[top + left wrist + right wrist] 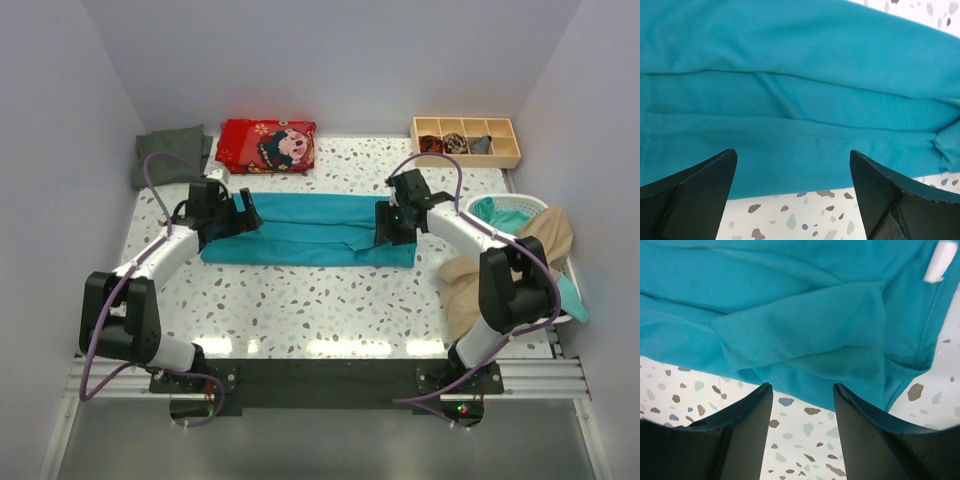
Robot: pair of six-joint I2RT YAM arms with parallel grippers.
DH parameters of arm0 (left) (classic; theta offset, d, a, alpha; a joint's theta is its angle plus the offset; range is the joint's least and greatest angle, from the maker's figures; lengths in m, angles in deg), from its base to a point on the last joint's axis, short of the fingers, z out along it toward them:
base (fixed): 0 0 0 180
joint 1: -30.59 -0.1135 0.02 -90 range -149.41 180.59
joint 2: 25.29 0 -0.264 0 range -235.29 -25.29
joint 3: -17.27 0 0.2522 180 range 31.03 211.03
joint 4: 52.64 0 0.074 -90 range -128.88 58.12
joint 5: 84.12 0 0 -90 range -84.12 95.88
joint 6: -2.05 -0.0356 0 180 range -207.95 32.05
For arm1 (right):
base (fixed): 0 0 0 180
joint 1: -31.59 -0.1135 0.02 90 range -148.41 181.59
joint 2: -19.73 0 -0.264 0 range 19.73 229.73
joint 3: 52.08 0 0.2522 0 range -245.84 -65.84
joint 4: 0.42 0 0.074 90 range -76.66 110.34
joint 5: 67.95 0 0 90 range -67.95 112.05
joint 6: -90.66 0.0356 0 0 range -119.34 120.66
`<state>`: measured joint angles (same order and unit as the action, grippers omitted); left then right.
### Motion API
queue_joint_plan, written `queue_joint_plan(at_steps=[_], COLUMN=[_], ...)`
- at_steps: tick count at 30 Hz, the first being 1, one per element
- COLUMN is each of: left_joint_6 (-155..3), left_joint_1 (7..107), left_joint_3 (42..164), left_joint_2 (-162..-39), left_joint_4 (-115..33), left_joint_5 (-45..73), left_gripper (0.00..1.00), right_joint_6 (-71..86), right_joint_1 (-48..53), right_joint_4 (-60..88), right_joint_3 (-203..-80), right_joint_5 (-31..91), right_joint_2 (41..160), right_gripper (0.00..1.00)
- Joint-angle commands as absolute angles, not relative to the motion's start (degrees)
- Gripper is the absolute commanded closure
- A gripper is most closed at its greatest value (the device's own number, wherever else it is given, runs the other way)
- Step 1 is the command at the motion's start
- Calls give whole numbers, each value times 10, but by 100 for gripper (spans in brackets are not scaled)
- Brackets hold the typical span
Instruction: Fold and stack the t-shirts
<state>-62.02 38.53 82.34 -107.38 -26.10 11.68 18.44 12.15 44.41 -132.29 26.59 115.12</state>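
Seen from above, both short ends of the teal t-shirt (310,230) are covered by the wrists, and the right arm hides part of the beige t-shirt (462,285), which hangs limp over the white basket (522,206) at the right edge. The teal shirt lies at the centre of the speckled bench (320,310) as a long flat band of soft, matte cloth with lengthwise creases. At its right end there is a bunched triangular fold, a stitched hem and a white tag (939,262). The left tool (792,152) is spread wide with nothing between its dark fingers, above the shirt's near edge. The right tool (802,386) is parted more narrowly, also with nothing between its fingers, where cloth meets bare bench. A folded grey-green t-shirt (172,152) sits at upper left beside a red printed bundle (266,145). Below the teal band the bench lies bare across to the arm bases
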Motion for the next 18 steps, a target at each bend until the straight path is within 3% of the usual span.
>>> queue_joint_plan(at_steps=[1, 18], left_joint_6=[-604, -618], left_joint_1=[396, 402], left_joint_3=[810, 821], left_joint_2=[-1087, -1137], left_joint_4=[-318, -312], left_joint_5=[178, 186], left_gripper=[0, 0], right_joint_6=[199, 183], right_joint_1=[121, 121], right_joint_4=[419, 371], right_joint_3=[-1306, -1357], right_joint_5=[300, 283], right_joint_2=[1139, 1239], right_gripper=[44, 43])
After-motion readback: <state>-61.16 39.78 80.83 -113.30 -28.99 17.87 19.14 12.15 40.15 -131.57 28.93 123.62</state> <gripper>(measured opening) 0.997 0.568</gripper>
